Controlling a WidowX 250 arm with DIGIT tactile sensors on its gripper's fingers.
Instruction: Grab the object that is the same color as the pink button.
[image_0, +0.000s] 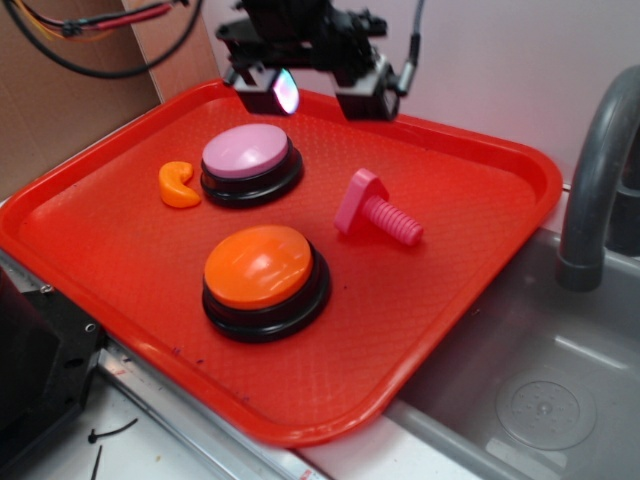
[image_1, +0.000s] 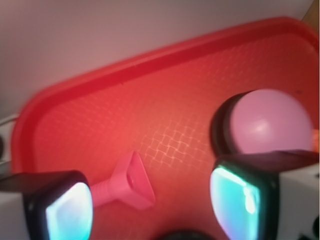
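1. Nearest the exterior camera we see the orange button on its black base, sitting on the red tray, well in front of the pincer.
2. The pincer hangs over the tray's far edge, its two fingers spread apart and holding nothing; in the wrist view we see its glowing pads at the lower corners.
3. The pink bolt lies on its side on the tray, in front of the pincer and apart from it. In the wrist view the bolt shows between the two fingers, its head toward the middle.
4. The pink button sits in front of the pincer, near one finger.
5. A small orange curved piece lies just beside the pink button, on its far side from the bolt.
6. A grey sink borders the tray.
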